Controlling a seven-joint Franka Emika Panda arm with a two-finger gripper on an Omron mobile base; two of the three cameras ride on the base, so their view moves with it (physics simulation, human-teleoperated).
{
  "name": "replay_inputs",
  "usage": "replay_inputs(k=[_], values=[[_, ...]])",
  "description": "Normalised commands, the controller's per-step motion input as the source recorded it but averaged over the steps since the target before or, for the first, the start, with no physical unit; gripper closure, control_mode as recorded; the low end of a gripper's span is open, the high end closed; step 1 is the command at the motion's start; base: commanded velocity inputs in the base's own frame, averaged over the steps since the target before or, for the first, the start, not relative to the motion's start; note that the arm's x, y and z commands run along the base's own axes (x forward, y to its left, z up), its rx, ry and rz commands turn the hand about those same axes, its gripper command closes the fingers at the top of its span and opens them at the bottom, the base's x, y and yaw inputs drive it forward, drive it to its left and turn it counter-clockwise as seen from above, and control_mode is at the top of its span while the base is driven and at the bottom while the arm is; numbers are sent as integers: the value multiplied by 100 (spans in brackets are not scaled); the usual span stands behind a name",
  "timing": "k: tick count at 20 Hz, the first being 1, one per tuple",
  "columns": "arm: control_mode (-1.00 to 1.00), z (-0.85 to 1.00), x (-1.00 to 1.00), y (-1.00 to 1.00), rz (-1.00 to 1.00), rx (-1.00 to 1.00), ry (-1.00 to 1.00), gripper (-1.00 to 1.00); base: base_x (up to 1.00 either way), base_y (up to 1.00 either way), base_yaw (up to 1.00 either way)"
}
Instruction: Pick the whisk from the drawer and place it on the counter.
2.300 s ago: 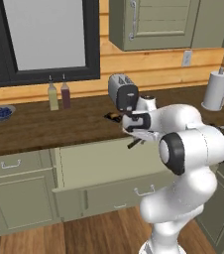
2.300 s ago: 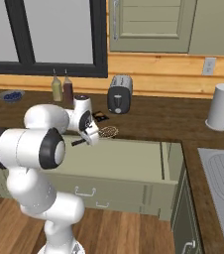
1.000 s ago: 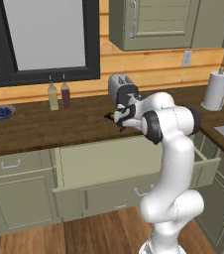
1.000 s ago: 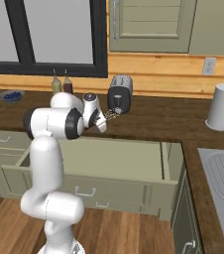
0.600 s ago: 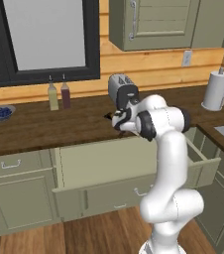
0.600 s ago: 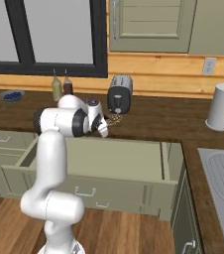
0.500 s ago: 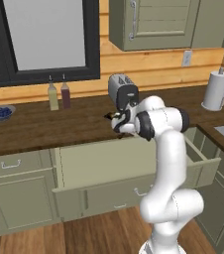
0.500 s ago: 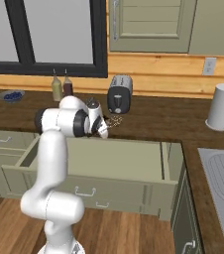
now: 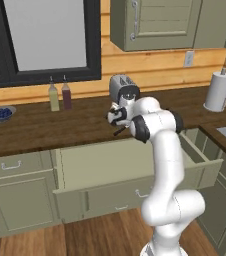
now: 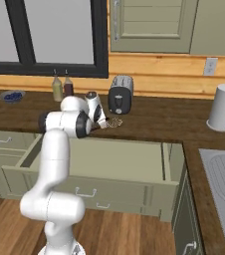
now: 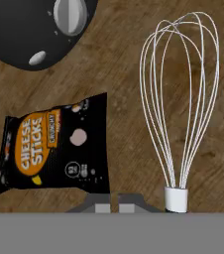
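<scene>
The whisk [image 11: 178, 99] lies with its silvery wire head on the dark wood counter [image 11: 124, 59]; its white collar sits at the bottom of the hand view and the handle runs out of sight below. My gripper [image 11: 114, 206] has its fingertips close together and is to the left of that handle. In the right base view the gripper [image 10: 103, 123] is low over the counter [image 10: 159, 119] in front of the toaster, with the whisk [image 10: 115, 122] pointing right. The whisk's dark handle end [image 9: 119, 131] sticks out below the gripper [image 9: 115, 120]. The drawer [image 10: 104, 159] stands pulled out below.
A black cheese-sticks packet [image 11: 54, 149] lies left of the whisk head. The dark toaster [image 10: 119, 94] stands just behind. Two bottles [image 9: 60, 96] and a blue bowl [image 9: 0, 113] are to the left. A paper-towel roll [image 10: 223, 106] and a sink [image 10: 224, 169] are to the right.
The arm has carried the whisk from above the open drawer back over the counter and lowered it in front of the toaster. The drawer has stayed open.
</scene>
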Motion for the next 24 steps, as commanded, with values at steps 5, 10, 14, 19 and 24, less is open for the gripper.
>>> replay_inputs(k=[5, 10, 14, 19, 24], values=[[-100, 19, 56, 1, -8, 1, -12, 100, 0, 0, 0], [-100, 92, -99, -55, -3, 3, -5, 100, 0, 0, 0], [-100, 98, -100, -22, 1, 0, 16, 100, 0, 0, 0], [-100, -6, -100, -20, 13, -2, 26, 100, 0, 0, 0], [-100, -100, -100, -31, 15, 0, 5, 100, 0, 0, 0]])
